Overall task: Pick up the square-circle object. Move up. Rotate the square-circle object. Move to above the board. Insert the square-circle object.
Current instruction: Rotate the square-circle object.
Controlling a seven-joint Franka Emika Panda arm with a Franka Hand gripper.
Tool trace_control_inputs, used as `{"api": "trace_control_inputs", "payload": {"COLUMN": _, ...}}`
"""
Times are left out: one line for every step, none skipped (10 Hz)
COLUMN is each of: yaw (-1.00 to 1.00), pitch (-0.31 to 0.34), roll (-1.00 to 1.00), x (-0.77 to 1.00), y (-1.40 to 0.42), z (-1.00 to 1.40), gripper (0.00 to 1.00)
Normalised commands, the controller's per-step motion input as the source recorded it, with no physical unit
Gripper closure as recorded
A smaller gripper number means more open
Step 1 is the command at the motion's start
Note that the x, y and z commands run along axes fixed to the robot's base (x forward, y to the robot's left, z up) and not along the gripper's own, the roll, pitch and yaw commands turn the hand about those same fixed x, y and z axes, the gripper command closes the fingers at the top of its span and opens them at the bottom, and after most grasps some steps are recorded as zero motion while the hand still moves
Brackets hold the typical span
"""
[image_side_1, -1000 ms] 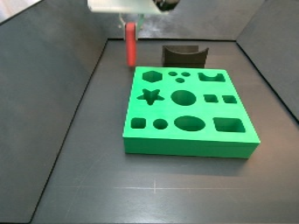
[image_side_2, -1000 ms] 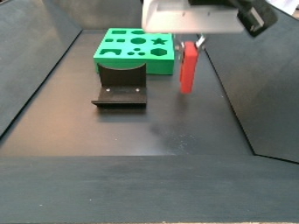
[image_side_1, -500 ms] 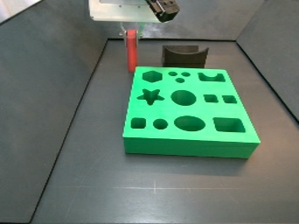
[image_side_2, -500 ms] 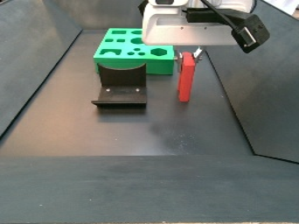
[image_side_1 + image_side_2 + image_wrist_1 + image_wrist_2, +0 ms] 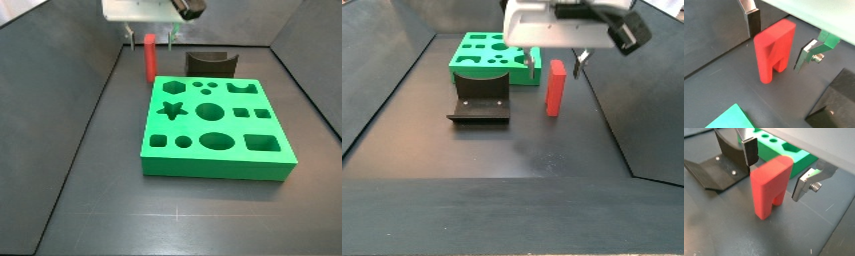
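The gripper [image 5: 784, 40] stood spread wide around the upright square-circle object [image 5: 773, 49] on the floor beside the board [image 5: 214, 128], fingers [image 5: 749, 153] clear of it, so every step from pickup seemed undone.

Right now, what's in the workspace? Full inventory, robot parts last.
Slim upright red plastic block: one, red, standing on the dark floor beside the green slab, between the pincer's fingers with gaps on both sides in both wrist views.
Large green slab with shaped holes: one, bright green, lying flat on the floor.
Dark grey curved holder: one, dark grey, on the floor next to the slab.
Floor: one, dark grey, enclosed by dark side walls.
Pincer: one, silver plate fingers with dark pads, open, straddling the top of the red block; its white housing sits above.
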Motion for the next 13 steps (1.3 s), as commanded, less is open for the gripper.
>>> {"api": "trace_control_inputs", "payload": {"yaw": 0.00, "pitch": 0.000, "roll": 0.09, "x": -0.04, "y": -0.01, "z": 0.94, "gripper": 0.00}}
{"api": "trace_control_inputs", "payload": {"yaw": 0.00, "pitch": 0.029, "roll": 0.08, "x": -0.02, "y": -0.01, "z": 0.75, "gripper": 0.00}}
{"api": "trace_control_inputs", "payload": {"yaw": 0.00, "pitch": 0.043, "roll": 0.07, "x": -0.01, "y": 0.00, "z": 0.58, "gripper": 0.00}}
{"api": "trace_control_inputs", "payload": {"yaw": 0.01, "pitch": 0.047, "roll": 0.07, "x": -0.01, "y": -0.01, "z": 0.34, "gripper": 0.00}}
{"api": "trace_control_inputs", "payload": {"yaw": 0.01, "pitch": 0.051, "roll": 0.06, "x": -0.01, "y": -0.01, "z": 0.22, "gripper": 0.00}}
{"api": "trace_control_inputs", "payload": {"yaw": -1.00, "pitch": 0.008, "roll": 0.01, "x": 0.00, "y": 0.08, "z": 0.00, "gripper": 0.00}}
{"api": "trace_control_inputs", "payload": {"yaw": -1.00, "pitch": 0.007, "roll": 0.01, "x": 0.00, "y": 0.08, "z": 0.00, "gripper": 0.00}}
{"api": "trace_control_inputs", "payload": {"yaw": -1.00, "pitch": 0.006, "roll": 0.00, "x": 0.01, "y": 0.07, "z": 0.01, "gripper": 0.00}}
{"api": "trace_control_inputs", "payload": {"yaw": -1.00, "pitch": 0.006, "roll": 0.00, "x": 0.01, "y": 0.05, "z": 0.01, "gripper": 0.00}}
{"api": "trace_control_inputs", "payload": {"yaw": -1.00, "pitch": 0.007, "roll": 0.00, "x": 0.01, "y": 0.03, "z": 0.00, "gripper": 0.00}}
{"api": "trace_control_inputs", "payload": {"yaw": -1.00, "pitch": 0.007, "roll": 0.00, "x": 0.01, "y": 0.03, "z": 0.00, "gripper": 0.00}}
{"api": "trace_control_inputs", "payload": {"yaw": -1.00, "pitch": 0.008, "roll": 0.00, "x": 0.01, "y": 0.03, "z": 0.00, "gripper": 0.00}}
{"api": "trace_control_inputs", "payload": {"yaw": -1.00, "pitch": 0.008, "roll": 0.00, "x": 0.01, "y": 0.02, "z": 0.00, "gripper": 0.00}}
